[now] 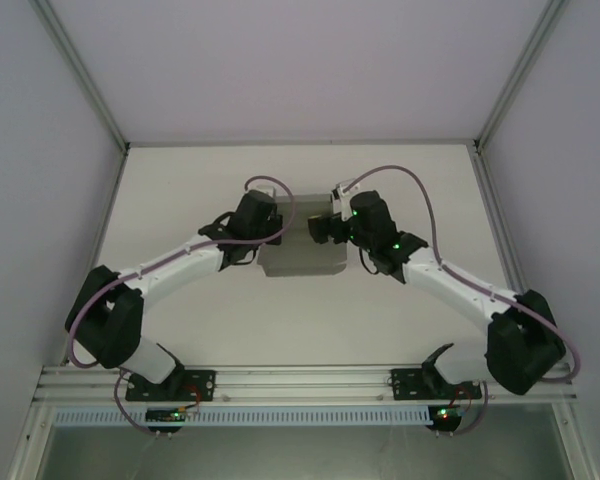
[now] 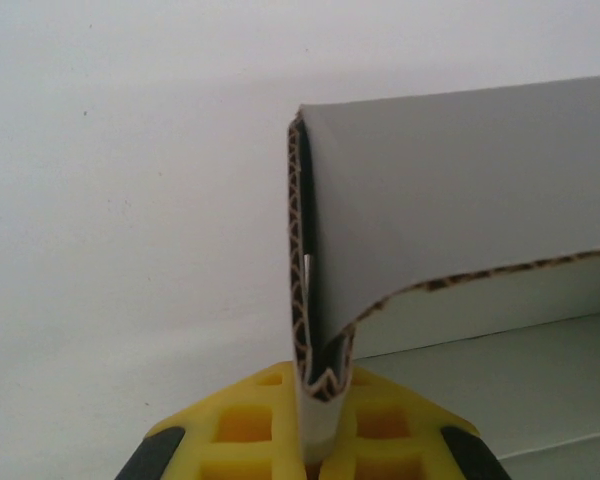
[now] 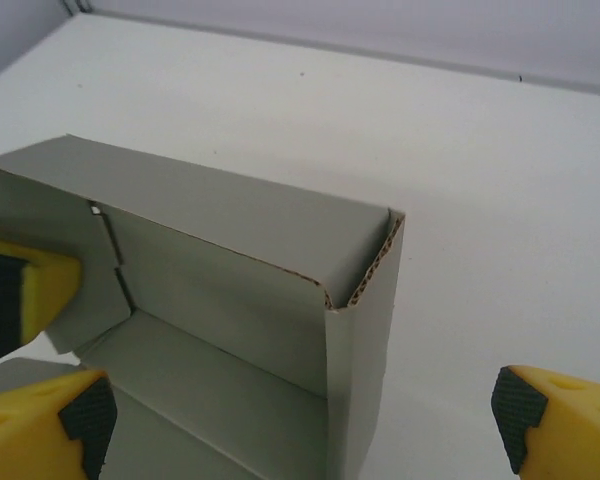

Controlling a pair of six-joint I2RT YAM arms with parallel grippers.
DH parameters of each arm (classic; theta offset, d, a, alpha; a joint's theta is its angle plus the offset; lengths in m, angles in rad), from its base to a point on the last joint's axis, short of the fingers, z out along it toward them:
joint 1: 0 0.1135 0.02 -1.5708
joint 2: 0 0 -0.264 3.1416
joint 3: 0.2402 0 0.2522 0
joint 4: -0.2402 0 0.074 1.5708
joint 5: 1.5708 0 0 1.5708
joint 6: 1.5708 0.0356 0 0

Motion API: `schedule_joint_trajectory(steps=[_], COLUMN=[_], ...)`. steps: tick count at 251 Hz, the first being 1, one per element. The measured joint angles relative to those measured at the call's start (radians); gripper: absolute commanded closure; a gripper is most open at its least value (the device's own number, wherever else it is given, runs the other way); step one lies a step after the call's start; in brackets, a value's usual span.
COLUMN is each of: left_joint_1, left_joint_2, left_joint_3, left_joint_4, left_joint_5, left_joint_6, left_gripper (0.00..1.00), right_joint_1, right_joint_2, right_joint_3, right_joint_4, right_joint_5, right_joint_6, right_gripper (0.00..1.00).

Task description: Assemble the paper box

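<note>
Pinching a wall of the paper box [image 2: 460, 190], the left end effector [image 2: 320, 405] is clamped. The right end effector [image 3: 300, 405] gapes wide, holding nothing.

Paper box [image 2: 460, 200] right end in view
</note>
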State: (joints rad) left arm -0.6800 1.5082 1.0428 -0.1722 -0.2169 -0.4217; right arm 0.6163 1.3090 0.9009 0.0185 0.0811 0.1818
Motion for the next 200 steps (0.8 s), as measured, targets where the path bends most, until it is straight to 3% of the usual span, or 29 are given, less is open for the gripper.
schedule_joint_trajectory(steps=[42,74,102,147,200], left_joint_1=[0.018,0.016,0.005,-0.012,-0.069], left_joint_2=[-0.001,-0.001,0.002,0.124,0.38], left_joint_3=[0.085,0.153,0.213,0.385,0.476], left_joint_4=[-0.123,-0.331,-0.508,-0.727,-0.838], left_joint_5=[0.065,0.208,0.257,0.215,0.096], left_joint_6=[0.217,0.487,0.658,0.815,0.871], left_gripper=[1.0,1.0,1.0,1.0,1.0], right_joint_1=[-0.067,-0.138,-0.171,-0.212,-0.255], right_joint_2=[-0.089,-0.144,-0.19,-0.253,-0.27], right_joint_3=[-0.003,-0.003,-0.005,-0.019,-0.033], right_joint_4=[-0.074,-0.18,-0.272,-0.371,-0.449], right_joint_5=[-0.002,-0.011,-0.018,-0.019,-0.019], right_joint_6=[0.023,0.041,0.048,0.05,0.05], right_gripper=[0.01,0.01,0.01,0.01,0.01])
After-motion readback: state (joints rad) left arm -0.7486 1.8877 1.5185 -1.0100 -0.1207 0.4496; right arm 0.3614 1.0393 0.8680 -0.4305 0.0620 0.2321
